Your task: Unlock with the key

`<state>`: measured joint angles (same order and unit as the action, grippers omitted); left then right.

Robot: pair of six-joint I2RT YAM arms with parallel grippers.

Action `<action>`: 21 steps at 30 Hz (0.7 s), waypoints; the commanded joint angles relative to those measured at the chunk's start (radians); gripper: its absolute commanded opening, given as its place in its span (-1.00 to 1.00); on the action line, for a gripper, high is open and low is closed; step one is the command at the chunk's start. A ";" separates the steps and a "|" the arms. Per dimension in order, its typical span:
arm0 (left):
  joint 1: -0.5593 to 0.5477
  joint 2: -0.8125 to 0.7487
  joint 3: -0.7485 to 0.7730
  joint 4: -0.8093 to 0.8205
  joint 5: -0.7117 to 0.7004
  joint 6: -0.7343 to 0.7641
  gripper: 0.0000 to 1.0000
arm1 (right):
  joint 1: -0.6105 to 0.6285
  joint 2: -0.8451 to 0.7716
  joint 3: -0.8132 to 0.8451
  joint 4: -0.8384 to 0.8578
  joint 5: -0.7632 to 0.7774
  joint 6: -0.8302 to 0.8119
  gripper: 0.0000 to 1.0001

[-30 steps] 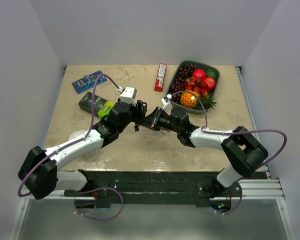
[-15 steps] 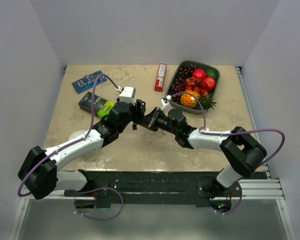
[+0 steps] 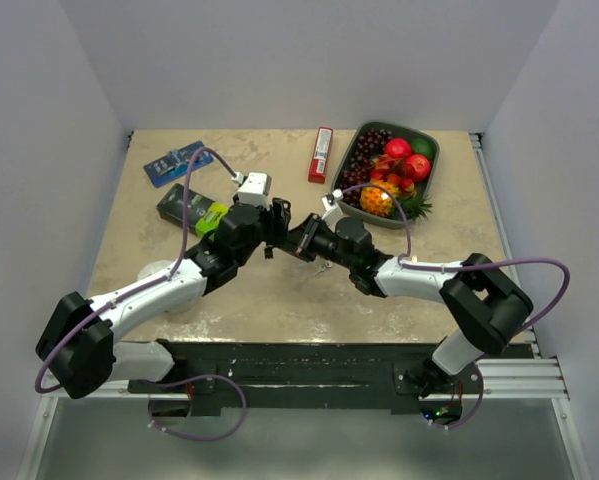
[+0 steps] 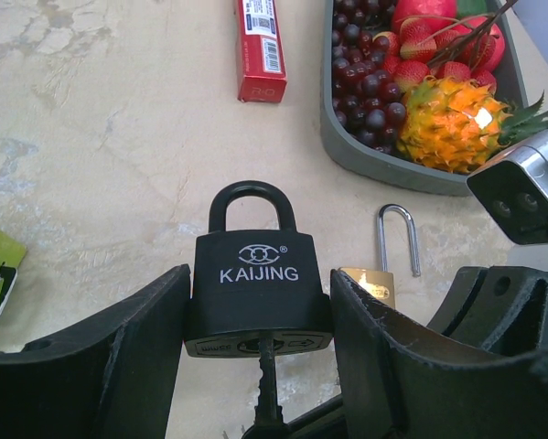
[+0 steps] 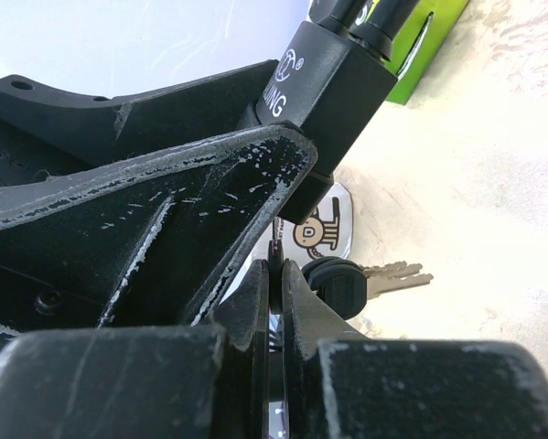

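**Ana:** Padlock first: where is it, and why is it held that way?

**Ben:** The black KAIJING padlock (image 4: 258, 288) is off the table (image 4: 91, 137), its body clamped between the two fingers of the left gripper (image 4: 260, 274), which stands partly spread to that width. The shackle points away from the wrist and the keyhole end faces back. I'd say that leaves the keyway clear for the other arm.

**Ana:** And the key?

**Ben:** The key (image 4: 266, 375) has its blade in the keyhole. The right gripper (image 5: 275, 274) is pinched nearly flat on it, edge-on, which looks like a grip meant for twisting. The shackle is seated on both sides, so by my reading the lock is not open yet.

**Ana:** Counts?

**Ben:** Two padlocks: the black one, and a small brass padlock (image 4: 372, 283) lying on the table just beside it with its shackle sprung open. One key is in the lock. The spare keys (image 5: 383, 273) hang below with a cartoon tag (image 5: 321, 229); I see a black head and silver blades but can't count them surely. There is also one red box (image 4: 258, 46) and one fruit tray (image 4: 374, 160).
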<state>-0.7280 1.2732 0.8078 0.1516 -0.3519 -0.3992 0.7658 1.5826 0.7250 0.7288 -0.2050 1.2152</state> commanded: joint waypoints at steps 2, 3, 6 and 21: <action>-0.030 -0.066 0.027 0.065 0.002 0.031 -1.00 | -0.089 -0.039 0.050 0.052 0.203 -0.002 -1.00; -0.033 -0.066 0.025 0.068 -0.002 0.031 -1.00 | -0.092 -0.041 0.053 0.052 0.204 -0.003 -1.00; -0.039 -0.067 0.016 0.078 -0.012 0.036 -1.00 | -0.097 -0.044 0.053 0.072 0.204 0.000 -1.00; -0.080 -0.064 -0.071 0.189 -0.059 0.046 -1.00 | -0.128 -0.073 0.062 0.181 0.250 0.009 -1.00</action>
<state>-0.7658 1.2602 0.7704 0.3004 -0.4210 -0.3550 0.7395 1.5616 0.7254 0.7742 -0.2283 1.2156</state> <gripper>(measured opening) 0.639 0.034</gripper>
